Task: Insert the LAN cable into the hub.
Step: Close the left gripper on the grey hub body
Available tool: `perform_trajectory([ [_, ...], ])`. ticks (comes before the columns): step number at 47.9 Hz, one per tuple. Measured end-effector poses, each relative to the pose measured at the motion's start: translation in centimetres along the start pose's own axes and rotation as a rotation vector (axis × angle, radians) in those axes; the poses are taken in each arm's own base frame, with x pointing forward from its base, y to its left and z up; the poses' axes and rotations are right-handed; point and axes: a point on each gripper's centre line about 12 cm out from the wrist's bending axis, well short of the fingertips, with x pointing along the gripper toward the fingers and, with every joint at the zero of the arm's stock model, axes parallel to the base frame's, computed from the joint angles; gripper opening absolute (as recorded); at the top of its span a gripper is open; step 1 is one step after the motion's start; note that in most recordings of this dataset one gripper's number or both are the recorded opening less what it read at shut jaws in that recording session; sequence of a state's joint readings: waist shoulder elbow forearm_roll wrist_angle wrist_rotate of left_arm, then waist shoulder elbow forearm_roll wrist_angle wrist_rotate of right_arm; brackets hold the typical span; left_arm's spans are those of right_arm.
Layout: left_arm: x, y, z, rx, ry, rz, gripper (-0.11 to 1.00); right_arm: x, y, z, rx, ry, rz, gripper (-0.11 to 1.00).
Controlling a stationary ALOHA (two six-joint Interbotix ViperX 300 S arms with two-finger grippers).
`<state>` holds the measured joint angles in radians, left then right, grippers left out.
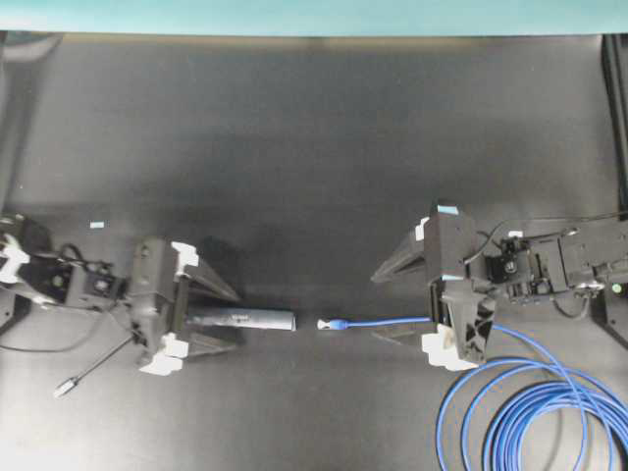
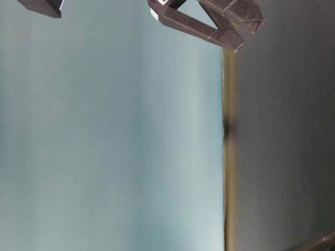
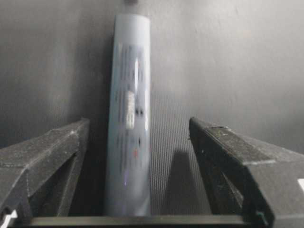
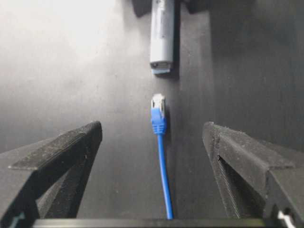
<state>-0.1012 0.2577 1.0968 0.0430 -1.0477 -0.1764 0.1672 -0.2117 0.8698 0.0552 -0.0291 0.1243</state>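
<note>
The hub (image 1: 240, 320) lies flat on the dark table (image 1: 294, 147), its open end facing the plug (image 1: 325, 324) of the cable (image 1: 392, 322), which lies just beside that end with a small gap and roughly on the same line. The rest of the cable runs to the right and ends in loose coils (image 1: 540, 412) at the lower right corner. The left gripper (image 1: 218, 318) stands around the rear part of the hub, its jaws wide apart, one on each side, and in the wrist view neither finger seems to touch the hub. The right gripper (image 1: 392, 304) also has its jaws wide apart, with the straight part of the cable passing between them; nothing is held. The risks from here are mostly in the grasp. If the left jaws close unevenly, one finger can push the hub sideways and break the alignment with the plug. The cable is thin and lies low on the table, so the right fingers can close above it or pinch it far behind the plug; then the plug can droop or turn and miss the port. The coils may also pull the cable back.
</note>
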Motion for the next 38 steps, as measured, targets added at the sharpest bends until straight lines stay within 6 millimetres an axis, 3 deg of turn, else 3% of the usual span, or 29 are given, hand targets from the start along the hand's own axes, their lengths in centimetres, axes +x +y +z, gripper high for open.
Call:
perform_trajectory([
  [8,0.6,0.0,-0.1,-0.002,0.0,0.0,0.79,0.0,0.2,0.0,-0.003,-0.001,0.004,0.83],
  [13,0.7,0.0,-0.2,-0.001,0.005,-0.001,0.71,-0.1,0.1,0.0,-0.003,-0.001,0.004,0.83],
  [22,0.7,-0.1,-0.7,0.019,0.034,0.0,0.28,-0.2,0.2,-0.2,-0.004,0.001,0.005,0.83],
  [30,0.9,-0.2,-0.3,0.028,0.026,-0.004,0.28,-0.2,0.2,-0.2,-0.004,0.001,0.005,0.83],
  [38,1.0,-0.5,1.6,0.03,0.007,-0.007,0.28,0.0,0.1,-0.8,-0.005,0.018,0.003,0.83],
])
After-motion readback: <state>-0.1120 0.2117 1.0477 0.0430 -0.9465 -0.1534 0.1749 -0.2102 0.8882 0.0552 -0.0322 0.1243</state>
